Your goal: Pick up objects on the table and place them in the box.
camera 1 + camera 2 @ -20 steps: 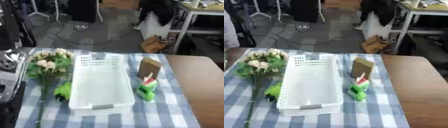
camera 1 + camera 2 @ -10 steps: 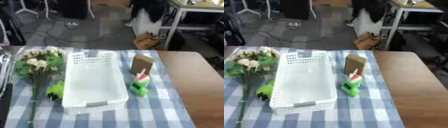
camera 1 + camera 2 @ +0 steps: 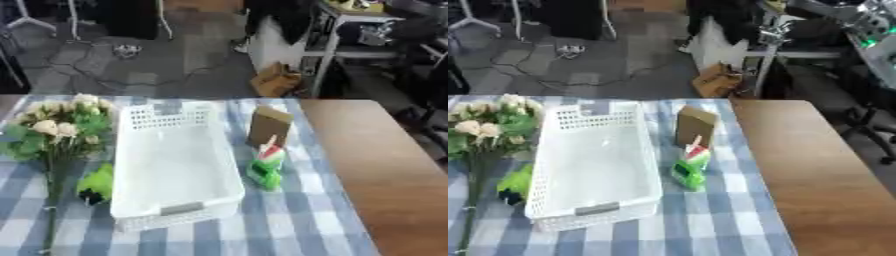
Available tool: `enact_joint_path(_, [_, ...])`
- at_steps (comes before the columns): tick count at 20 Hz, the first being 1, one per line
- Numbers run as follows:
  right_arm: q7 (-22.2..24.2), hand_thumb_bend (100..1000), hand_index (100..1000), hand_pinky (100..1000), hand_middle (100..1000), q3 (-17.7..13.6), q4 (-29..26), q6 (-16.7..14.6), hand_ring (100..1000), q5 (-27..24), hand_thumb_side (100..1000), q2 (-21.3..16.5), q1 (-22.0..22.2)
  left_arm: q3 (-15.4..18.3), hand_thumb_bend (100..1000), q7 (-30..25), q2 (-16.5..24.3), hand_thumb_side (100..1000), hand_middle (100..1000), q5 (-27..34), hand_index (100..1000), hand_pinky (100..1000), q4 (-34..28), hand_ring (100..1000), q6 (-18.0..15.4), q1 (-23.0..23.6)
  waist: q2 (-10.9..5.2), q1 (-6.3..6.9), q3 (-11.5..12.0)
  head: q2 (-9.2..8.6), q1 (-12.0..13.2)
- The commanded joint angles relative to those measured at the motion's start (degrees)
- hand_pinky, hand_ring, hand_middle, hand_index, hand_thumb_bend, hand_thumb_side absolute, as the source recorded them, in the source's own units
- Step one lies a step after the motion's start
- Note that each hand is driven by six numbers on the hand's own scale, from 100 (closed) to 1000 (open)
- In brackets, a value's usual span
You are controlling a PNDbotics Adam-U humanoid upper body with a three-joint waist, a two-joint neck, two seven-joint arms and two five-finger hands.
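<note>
A white perforated box (image 3: 175, 165) stands empty in the middle of the blue checked cloth (image 3: 289, 225). Left of it lies a bunch of cream flowers (image 3: 57, 127) with long green stems, and a small green object (image 3: 98, 182) lies beside the box's left wall. To the right of the box a small brown carton (image 3: 269, 125) stands upright, and in front of it is a green item with a red and white top (image 3: 266, 167). The right hand shows near the top right of the right eye view.
The bare brown tabletop (image 3: 376, 165) runs along the right of the cloth. Beyond the table's far edge are a dark floor with cables (image 3: 122, 50), a cardboard box (image 3: 276, 80) and a metal-framed bench (image 3: 798, 45).
The whole picture has shifted between frames, so the camera has moved. The dark shapes at the left edge a second ago are out of the picture. The things on the table lie as before.
</note>
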Motion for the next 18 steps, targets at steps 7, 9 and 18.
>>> enact_joint_path(7, [1.01,544,1000,921,999,-0.35,13.74,-7.37,1000,10.92,942,5.44,-5.55,-0.25,100,-0.57,0.17,813,933,0.52,976,762,-0.76,964,-0.06,-1.18,-0.81,-0.42,0.63,-0.98,-1.47])
enact_joint_path(9, [1.23,597,1000,938,1000,-0.73,15.74,-8.65,1000,13.11,872,6.48,-5.86,-0.27,100,-0.66,0.06,812,931,0.6,973,761,-0.76,963,-0.08,-1.27,-0.74,-0.35,0.75,-1.0,-1.52])
enact_joint_path(18, [2.94,633,1000,932,991,-4.85,23.59,-9.17,1000,18.08,848,12.2,-5.0,-0.51,100,-1.08,-0.78,797,918,1.32,952,760,-0.76,960,0.03,-1.98,-0.17,0.21,1.76,-1.51,-1.97])
